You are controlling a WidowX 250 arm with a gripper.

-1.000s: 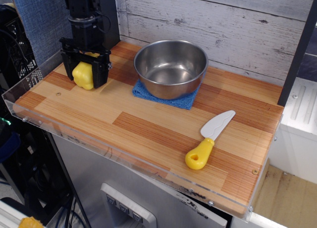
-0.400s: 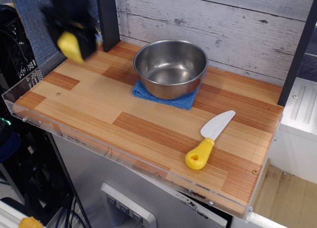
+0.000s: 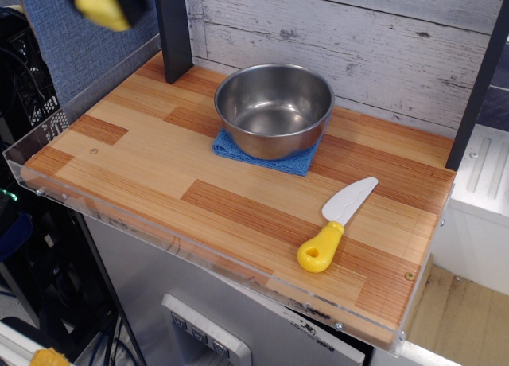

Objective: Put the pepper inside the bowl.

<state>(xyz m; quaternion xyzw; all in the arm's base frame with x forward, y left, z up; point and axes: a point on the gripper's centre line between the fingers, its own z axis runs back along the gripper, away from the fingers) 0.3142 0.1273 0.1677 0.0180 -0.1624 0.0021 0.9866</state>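
Note:
The yellow pepper (image 3: 100,5) is held high in the air at the top left edge of the view, blurred by motion. My gripper (image 3: 107,1) is shut on it; only its dark lower part shows, the rest is cut off by the frame. The shiny steel bowl (image 3: 274,109) stands empty on a blue cloth (image 3: 262,156) at the back middle of the wooden board, to the right of and well below the pepper.
A white toy knife with a yellow handle (image 3: 335,225) lies at the front right of the board (image 3: 159,175). A dark post (image 3: 173,32) stands at the back left. A plank wall runs behind; a clear rim edges the board.
The gripper has lifted the pepper from the board's back left corner straight up, now almost out of the top of the view. Bowl and knife have not moved.

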